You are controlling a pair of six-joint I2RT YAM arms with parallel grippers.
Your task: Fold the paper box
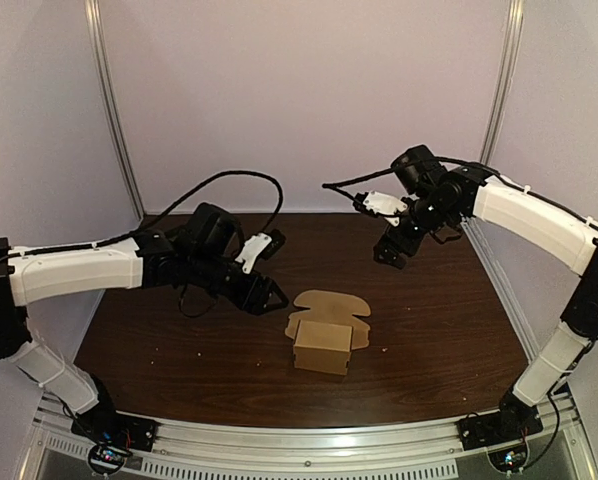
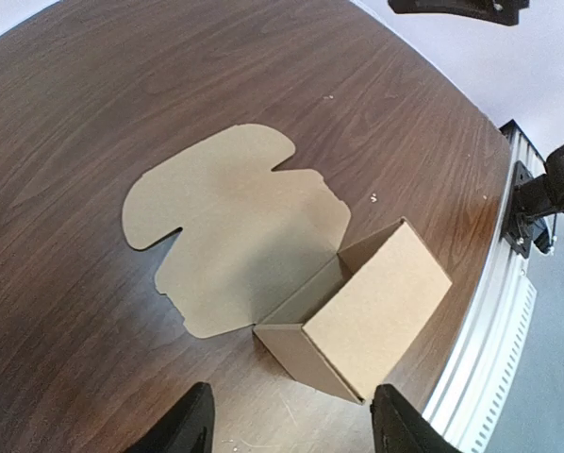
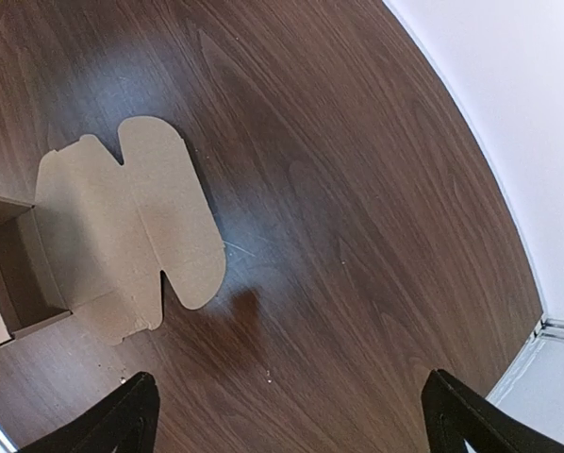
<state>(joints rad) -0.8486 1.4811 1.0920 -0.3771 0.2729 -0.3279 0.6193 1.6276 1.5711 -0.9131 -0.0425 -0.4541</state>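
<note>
The paper box (image 1: 323, 348) sits on the table (image 1: 179, 350), its lid flap (image 1: 329, 303) seemingly lying flat behind. Left claw (image 1: 266, 296) and right claw (image 1: 391, 256) both hover spread wide, holding nothing.

No text, label, brand, number or sign can be read in any view; the cardboard box (image 1: 324, 340) is plain brown and the arms carry no legible markings.
</note>
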